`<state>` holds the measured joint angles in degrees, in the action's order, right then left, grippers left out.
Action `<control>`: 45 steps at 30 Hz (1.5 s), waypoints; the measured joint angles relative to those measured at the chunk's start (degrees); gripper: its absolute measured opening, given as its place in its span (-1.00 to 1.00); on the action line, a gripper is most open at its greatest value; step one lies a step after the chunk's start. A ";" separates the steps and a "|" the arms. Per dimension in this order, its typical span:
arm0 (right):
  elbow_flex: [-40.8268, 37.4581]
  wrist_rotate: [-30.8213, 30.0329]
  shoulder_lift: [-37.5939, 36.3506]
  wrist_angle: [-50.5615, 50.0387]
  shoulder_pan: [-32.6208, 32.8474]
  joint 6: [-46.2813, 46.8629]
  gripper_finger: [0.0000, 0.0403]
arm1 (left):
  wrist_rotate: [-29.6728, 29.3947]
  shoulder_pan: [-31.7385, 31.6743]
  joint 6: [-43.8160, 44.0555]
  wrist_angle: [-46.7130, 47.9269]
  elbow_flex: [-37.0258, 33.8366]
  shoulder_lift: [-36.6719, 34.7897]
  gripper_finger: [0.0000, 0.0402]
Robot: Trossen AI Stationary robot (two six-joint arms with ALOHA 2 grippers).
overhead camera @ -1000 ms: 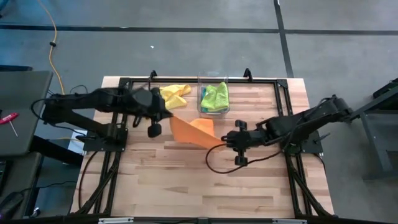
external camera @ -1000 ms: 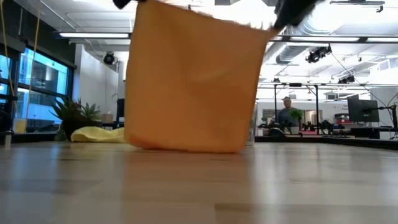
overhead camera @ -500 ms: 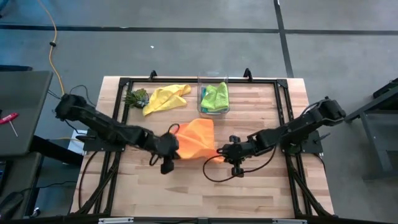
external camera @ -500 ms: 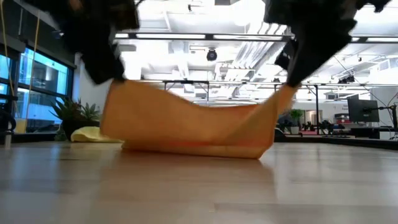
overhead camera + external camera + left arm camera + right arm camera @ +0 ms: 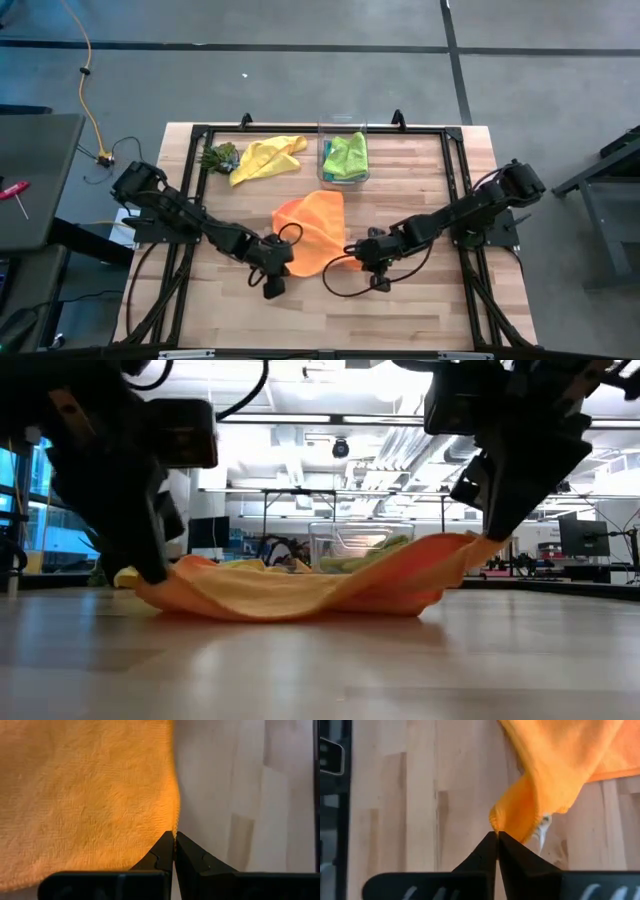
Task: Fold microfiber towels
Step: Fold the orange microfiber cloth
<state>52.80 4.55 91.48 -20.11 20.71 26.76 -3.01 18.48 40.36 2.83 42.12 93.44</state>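
The orange towel (image 5: 310, 228) lies spread on the table's middle, and it also shows in the low view (image 5: 300, 585). My left gripper (image 5: 283, 264) is shut on its near left corner. My right gripper (image 5: 352, 250) is shut on its near right corner. A yellow towel (image 5: 265, 155) lies crumpled at the far left. A lime green towel (image 5: 346, 153) lies in the clear box (image 5: 343, 178). I see no grey towel. My left gripper pinches the orange towel's near left corner (image 5: 173, 827) between its two fingertips, slanting down from the table's left. The corner sits just above the table (image 5: 150, 582). My right gripper pinches the near right corner (image 5: 496, 822), bunched, slanting down from the table's right. That corner (image 5: 478, 545) is held a little above the table, and the cloth slopes slack down to its middle, which lies on the wood.
A small green leafy clump (image 5: 218, 157) lies by the yellow towel at the far left. The black frame rails (image 5: 195, 135) run round the table. Bare wood (image 5: 320, 310) lies between the towel and the near edge.
Both grippers have come down and toward the table's near edge, still holding the orange towel's corners. The towel, which hung upright between them with its lower edge on the table, now lies laid out over the wood, slack between the grippers.
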 joint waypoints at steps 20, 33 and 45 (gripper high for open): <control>-5.19 -9.02 -10.87 -9.12 5.80 28.69 0.20 | 1.55 0.48 -1.10 3.46 -0.15 0.30 -1.00; -19.99 -17.88 -6.38 21.96 9.94 54.08 0.21 | 2.43 0.13 -1.09 2.47 -0.15 0.30 -1.00; -13.89 -17.25 6.08 29.33 9.75 38.07 0.21 | 2.54 0.15 -1.01 0.88 -0.13 0.27 -1.00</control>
<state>38.90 -12.69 97.56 9.22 30.46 64.83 -0.47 18.63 39.35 3.71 41.99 93.71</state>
